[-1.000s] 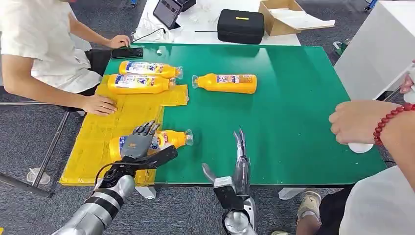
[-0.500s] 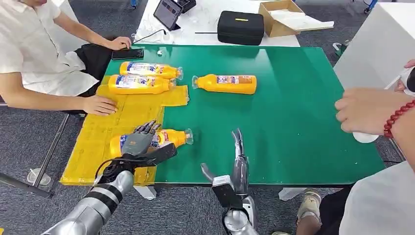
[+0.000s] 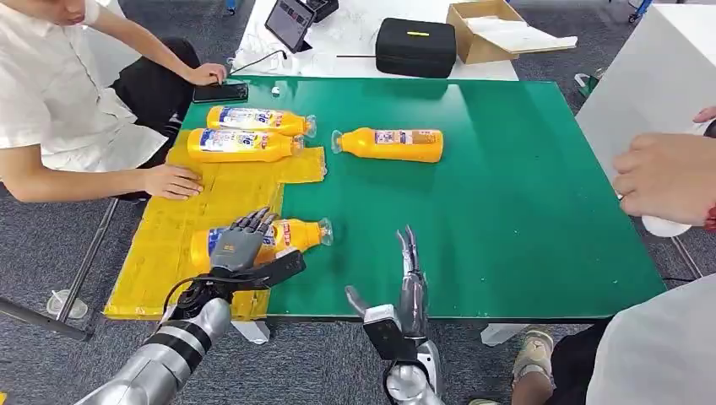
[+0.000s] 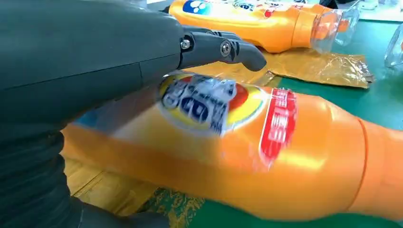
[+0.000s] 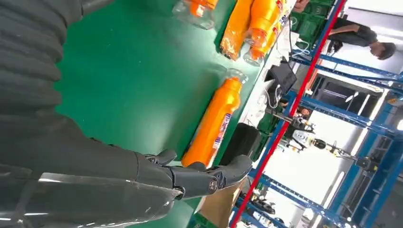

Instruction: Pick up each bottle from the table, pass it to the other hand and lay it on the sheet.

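Note:
An orange bottle (image 3: 291, 235) (image 4: 285, 156) lies on its side at the near right edge of the yellow sheet (image 3: 211, 211), cap toward the green table (image 3: 507, 211). My left hand (image 3: 239, 250) hovers flat over its label end with fingers (image 4: 223, 47) straight and thumb spread, not gripping. Two more bottles (image 3: 253, 120) (image 3: 239, 145) lie at the sheet's far end. A fourth bottle (image 3: 391, 143) (image 5: 214, 123) lies on the bare green table. My right hand (image 3: 409, 283) is open at the table's near edge, holding nothing.
A person at the left rests a hand (image 3: 172, 181) on the sheet. Another person's hand (image 3: 667, 175) holds a white object at the table's right edge. A phone (image 3: 219, 91) lies at the far left corner. A black case (image 3: 414, 45) and cardboard box (image 3: 498, 27) stand behind.
The person's hand at the right has pulled back toward the right edge and lifted. My left arm has drawn back slightly; the bottle under it has rolled slightly away from the near edge.

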### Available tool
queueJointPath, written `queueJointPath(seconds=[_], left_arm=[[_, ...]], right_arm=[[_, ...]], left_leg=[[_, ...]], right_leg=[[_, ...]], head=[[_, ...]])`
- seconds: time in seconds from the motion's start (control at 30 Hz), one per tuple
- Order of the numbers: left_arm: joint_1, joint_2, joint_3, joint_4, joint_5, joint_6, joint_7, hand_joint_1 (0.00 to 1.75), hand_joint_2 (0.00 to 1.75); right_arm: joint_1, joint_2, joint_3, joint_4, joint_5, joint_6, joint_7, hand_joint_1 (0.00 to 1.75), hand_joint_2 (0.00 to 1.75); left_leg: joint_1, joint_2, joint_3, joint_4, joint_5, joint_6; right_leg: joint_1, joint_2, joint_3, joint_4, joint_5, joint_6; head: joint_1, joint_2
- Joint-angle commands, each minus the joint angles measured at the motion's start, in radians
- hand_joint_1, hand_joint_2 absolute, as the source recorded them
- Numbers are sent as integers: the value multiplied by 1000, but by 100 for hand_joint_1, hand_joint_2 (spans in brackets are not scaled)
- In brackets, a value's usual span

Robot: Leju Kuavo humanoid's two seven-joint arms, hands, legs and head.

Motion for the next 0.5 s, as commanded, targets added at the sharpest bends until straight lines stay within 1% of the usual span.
queueJointPath(seconds=[0.03,0.07,0.17,0.23,0.33,0.4,0.47,0.5], left_arm=[[9,6,-48,-2,4,36,-11,0,175],[9,6,-48,-2,4,36,-11,0,175],[9,7,-64,-32,-6,49,-22,0,175],[14,3,-69,-69,8,37,-36,0,175],[46,20,-103,-162,17,18,-38,0,175],[81,28,-113,-231,28,46,-44,0,175],[161,36,-106,-380,88,95,-79,0,175],[199,36,-104,-448,124,100,-85,0,175]], right_arm=[[-37,-26,-3,63,-3,0,-1,0,175],[-37,-26,-3,63,-3,0,-1,0,175],[-33,-28,-1,59,-3,0,-1,0,175],[-32,-26,2,58,3,0,-1,0,175],[-20,-24,-5,41,25,0,-1,0,175],[-7,-22,-19,24,43,0,-1,0,175],[26,-22,-40,-49,78,0,-1,0,175],[43,-23,-46,-85,86,0,-1,0,175]], left_leg=[[-1,2,4,-1,-1,2],[0,1,2,-1,0,1],[0,1,1,-1,0,1],[0,1,1,-1,0,1],[-1,0,0,0,0,1],[-1,0,1,0,-1,1],[-1,1,-1,0,-1,1],[-1,1,1,-1,-1,1]], right_leg=[[0,0,3,-1,0,-2],[0,0,1,-1,0,-1],[0,0,1,-1,0,-1],[0,-1,1,-1,0,-1],[0,-1,0,0,-1,-1],[0,-1,0,0,-1,-1],[0,-1,-2,0,-1,-1],[0,-1,0,0,-1,-1]], head=[[0,0],[0,0],[0,0],[0,0],[0,0],[0,0],[0,0],[0,0]])
